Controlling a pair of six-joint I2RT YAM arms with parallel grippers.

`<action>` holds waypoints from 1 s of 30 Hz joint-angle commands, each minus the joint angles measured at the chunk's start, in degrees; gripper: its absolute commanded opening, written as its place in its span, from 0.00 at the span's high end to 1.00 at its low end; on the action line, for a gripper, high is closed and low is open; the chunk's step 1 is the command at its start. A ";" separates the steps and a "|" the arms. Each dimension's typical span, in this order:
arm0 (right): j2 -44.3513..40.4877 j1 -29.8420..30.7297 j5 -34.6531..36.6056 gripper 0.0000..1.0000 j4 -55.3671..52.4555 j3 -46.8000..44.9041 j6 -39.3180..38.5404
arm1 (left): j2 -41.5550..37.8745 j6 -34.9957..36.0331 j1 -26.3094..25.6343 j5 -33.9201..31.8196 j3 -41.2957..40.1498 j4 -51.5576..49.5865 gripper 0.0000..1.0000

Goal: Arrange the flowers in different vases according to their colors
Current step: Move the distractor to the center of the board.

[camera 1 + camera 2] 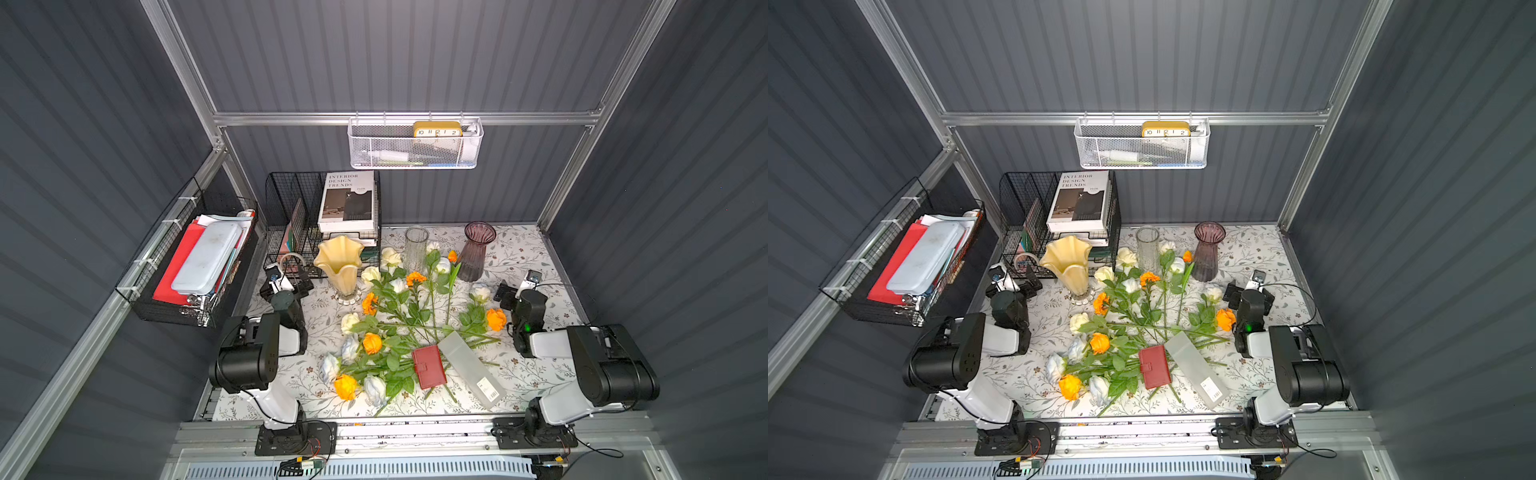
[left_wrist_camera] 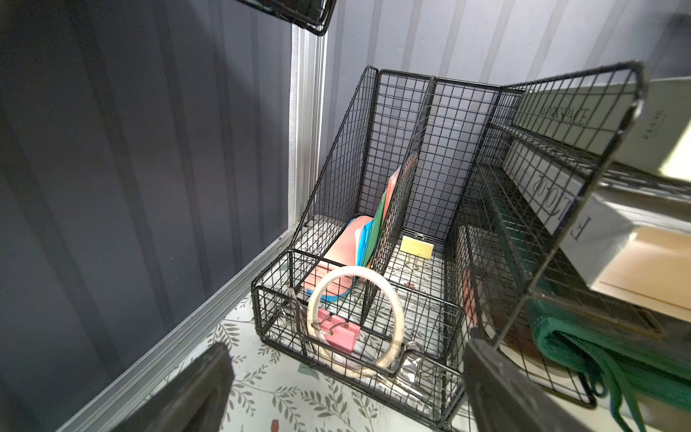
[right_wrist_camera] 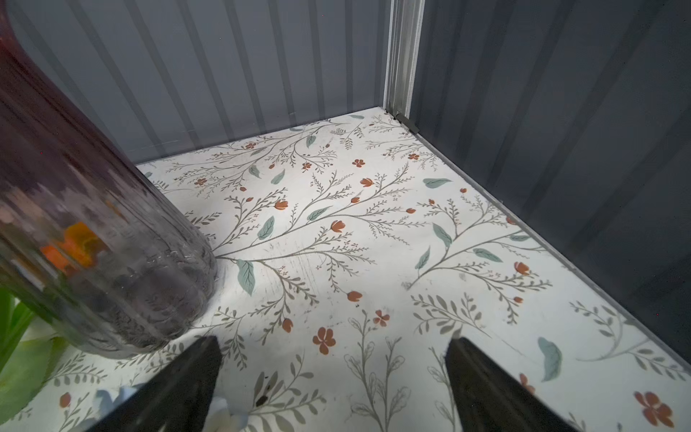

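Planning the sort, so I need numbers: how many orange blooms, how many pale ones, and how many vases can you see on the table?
Orange blooms: 6
Pale blooms, cream or white: 10
Vases: 3
Total: 19

Twin high views; wrist close-ups near tablecloth point(image 3: 336, 243)

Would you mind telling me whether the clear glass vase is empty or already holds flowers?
Empty: the clear glass vase stands upright with no stem inside; the flowers lie on the tablecloth beside it.
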 commanded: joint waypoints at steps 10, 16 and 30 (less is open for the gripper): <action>0.64 0.10 -0.28 0.01 0.96 -0.41 -0.34 | -0.33 -0.83 0.29 0.23 0.89 0.05 0.01; 0.57 0.14 -0.22 0.01 1.01 -0.49 -0.39 | -0.24 -0.83 0.33 0.27 0.89 0.09 0.01; -21.61 23.04 5.70 0.11 -62.85 23.60 8.85 | -23.92 -8.41 -13.01 -11.99 16.78 -44.72 0.01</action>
